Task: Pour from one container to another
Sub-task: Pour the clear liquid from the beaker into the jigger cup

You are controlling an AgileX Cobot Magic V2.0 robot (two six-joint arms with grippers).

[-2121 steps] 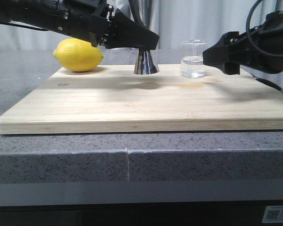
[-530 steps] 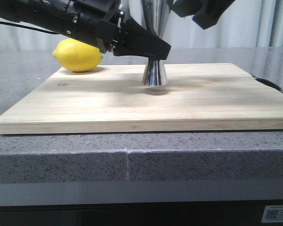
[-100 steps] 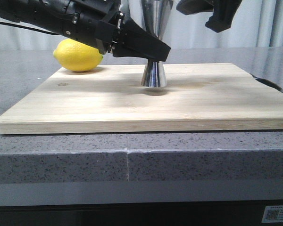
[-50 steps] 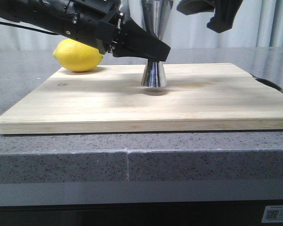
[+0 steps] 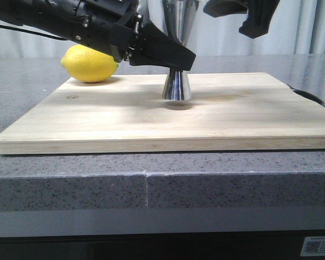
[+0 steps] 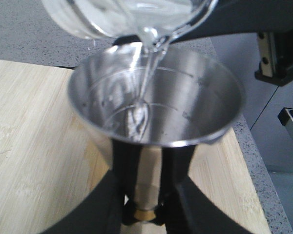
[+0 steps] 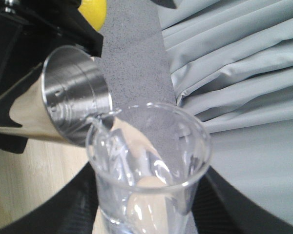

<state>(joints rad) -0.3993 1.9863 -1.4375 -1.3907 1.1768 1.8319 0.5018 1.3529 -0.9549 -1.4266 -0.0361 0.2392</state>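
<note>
Pour in progress: glass beaker tipped over steel jigger

The left tool (image 5: pixel 176 57) is clenched on the waist of the jigger (image 6: pixel 156 107), which stands on the wooden cutting board (image 5: pixel 151 116) on the desk (image 5: pixel 70 176), well apart from the lemon (image 5: pixel 90 63). The right tool (image 7: pixel 141 214) is grasping the glass beaker (image 7: pixel 146 161), tilted above the jigger's cup with its lip just over the rim; a thin clear stream (image 6: pixel 145 78) falls inside. Risk, as judged: the lip sits near one edge, so further tilt or sideways drift could send liquid over the rim onto the board. Overfilling is also possible.
</note>
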